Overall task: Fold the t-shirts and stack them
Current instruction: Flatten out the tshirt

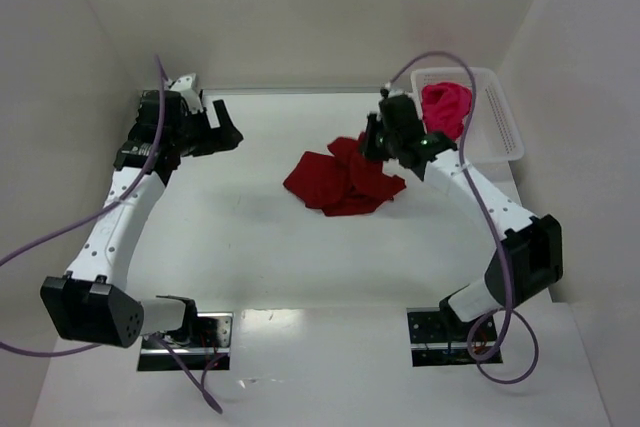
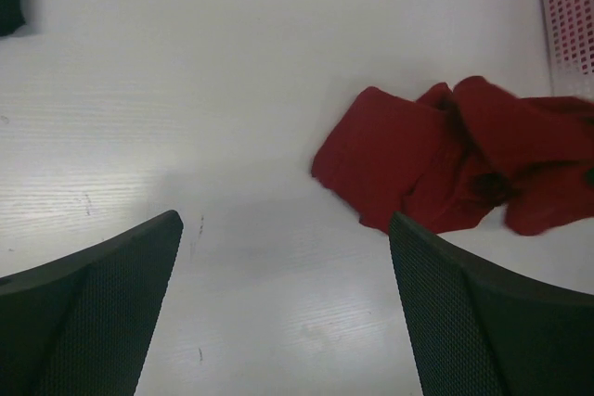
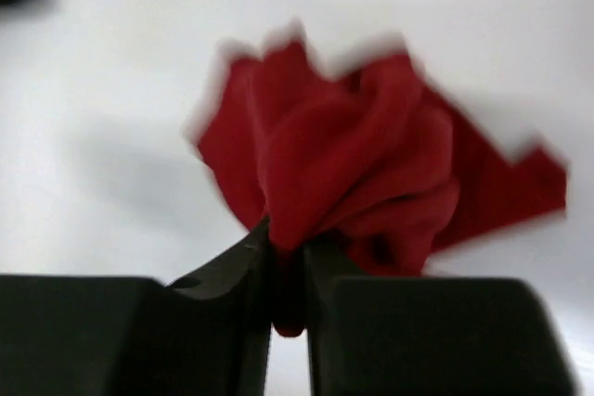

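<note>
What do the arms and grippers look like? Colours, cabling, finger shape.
Both alike: the left arm and right arm have white link shells with black joint housings, and a purple cable loops loosely along each. The left gripper and right gripper are black, with broad flat fingers; the left's pads show a fine dotted texture. No markings legible.

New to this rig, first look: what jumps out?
A crumpled dark crimson red cloth t-shirt lies mid-way across the white table, one fold pinched in the right gripper. Behind it, a bright magenta-pink t-shirt sits bunched in the white plastic lattice basket at the far right corner. The left gripper hangs wide open at far left, holding nothing.
</note>
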